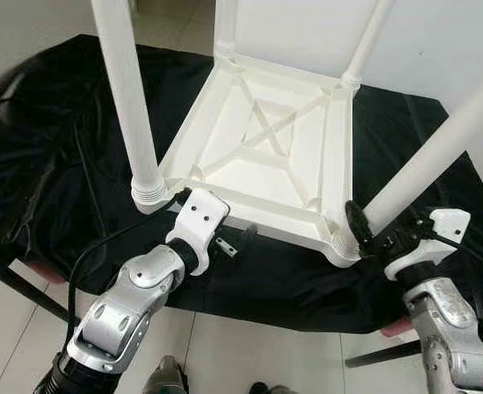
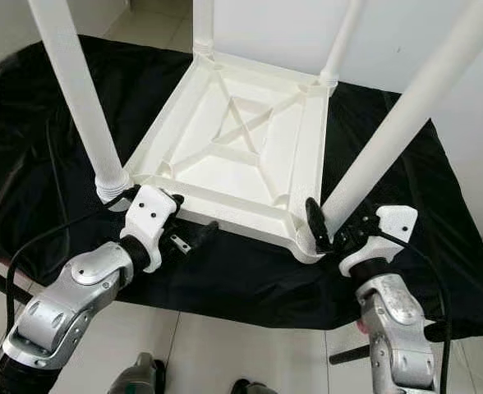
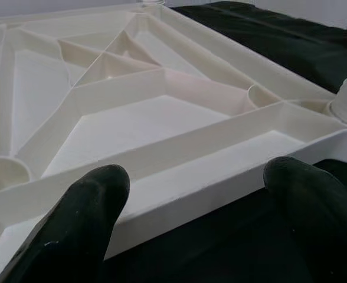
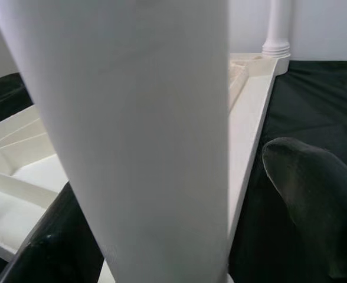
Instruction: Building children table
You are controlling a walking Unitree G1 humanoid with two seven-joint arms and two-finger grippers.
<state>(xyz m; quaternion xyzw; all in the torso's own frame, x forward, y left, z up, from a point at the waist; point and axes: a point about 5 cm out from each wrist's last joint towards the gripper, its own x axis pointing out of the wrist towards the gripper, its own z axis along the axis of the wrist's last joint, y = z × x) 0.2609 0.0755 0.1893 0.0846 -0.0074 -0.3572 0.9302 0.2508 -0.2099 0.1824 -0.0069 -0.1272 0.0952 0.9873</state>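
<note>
A white plastic children's table [image 1: 262, 135] lies upside down on a black cloth [image 1: 61, 164], its ribbed underside facing up and its white legs pointing upward. My left gripper [image 1: 237, 240] is open at the table's near edge [image 3: 179, 188], between the front left leg [image 1: 131, 107] and the front right leg [image 1: 426, 160]. Nothing is between its fingers [image 3: 85, 206]. My right gripper [image 1: 379, 231] sits at the base of the front right leg [image 4: 138, 130]. One finger [image 4: 315, 200] stands apart from the leg with a gap showing.
The black cloth covers a low surface and hangs over its near edge, with pale floor tiles [image 1: 250, 353] below. Dark frame legs [image 1: 28, 295] stick out underneath. A black cable [image 1: 102, 246] runs along my left arm. A white wall stands behind the table.
</note>
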